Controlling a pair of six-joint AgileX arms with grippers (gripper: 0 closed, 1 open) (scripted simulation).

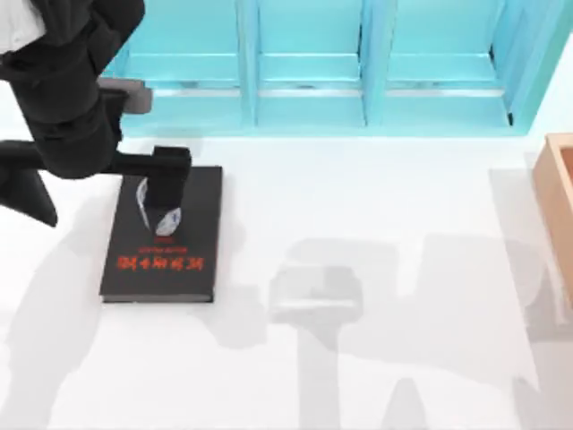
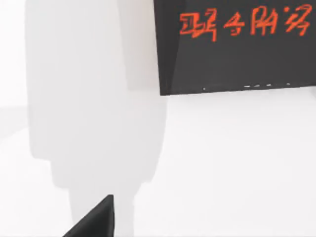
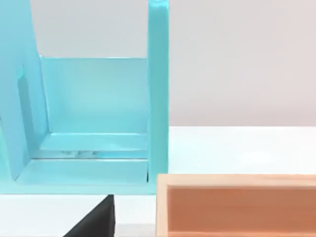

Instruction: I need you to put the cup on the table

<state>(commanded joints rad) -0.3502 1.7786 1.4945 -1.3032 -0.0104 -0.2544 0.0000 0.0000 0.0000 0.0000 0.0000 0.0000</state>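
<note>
The cup (image 1: 166,220), white with a blue lattice, is over the upper part of the black book (image 1: 192,260), mostly covered by my left gripper (image 1: 164,201), which hangs directly above it. I cannot tell whether the cup stands on the book or is held. The left wrist view shows the book's red-lettered cover (image 2: 237,49) lying on the white table (image 2: 222,163), with a dark part of the left gripper (image 2: 96,222) at the edge. The table (image 1: 358,206) spreads to the right of the book. A dark part of my right gripper (image 3: 94,222) shows in the right wrist view.
A turquoise shelf unit (image 1: 313,81) runs along the back of the table, its end also close in the right wrist view (image 3: 158,98). A tan wooden box (image 1: 557,206) sits at the right edge, seen too in the right wrist view (image 3: 237,207).
</note>
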